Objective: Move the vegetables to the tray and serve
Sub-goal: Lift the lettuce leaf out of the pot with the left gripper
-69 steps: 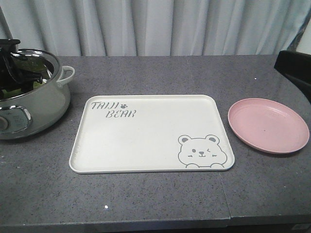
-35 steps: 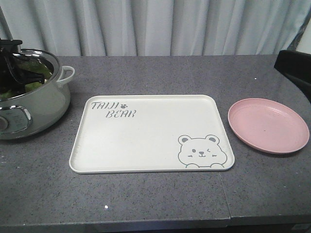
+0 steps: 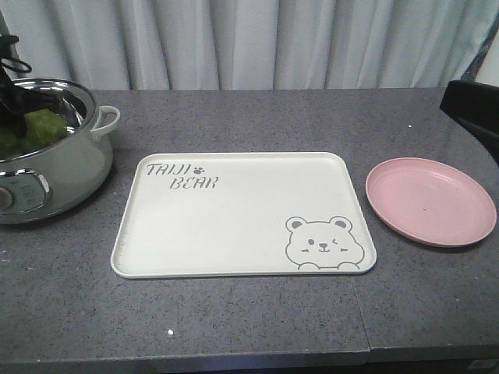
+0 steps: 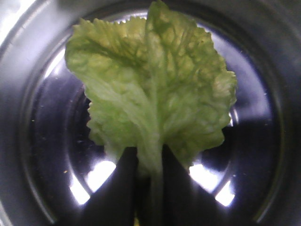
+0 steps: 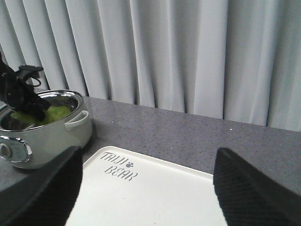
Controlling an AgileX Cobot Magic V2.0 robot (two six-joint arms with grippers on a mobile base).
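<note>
Task status: pick in progress, nothing transferred yet.

1. The left tool [image 4: 150,157] is clamped on the pale stalk of one leaf of the vegetables [image 4: 150,89]. The leaf hangs beneath the tool, at the rim of the pot [image 3: 74,167].
2. To the right of that tool, the tray [image 3: 234,226] on the desk [image 3: 257,319] carries no leaf. Placing and serving are still to do.
3. The right tool [image 5: 148,153] hangs to the right of the tray with its fingers apart, holding nothing.
4. The pink plate [image 3: 429,202] lies right of the tray.

Change from half a second earlier: the left tool stands higher, and more of the leaf shows above the rim.

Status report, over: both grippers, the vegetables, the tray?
Left gripper shut on lettuce leaf, over pot. Right gripper open, right of tray. Tray bare, path unobstructed.
</note>
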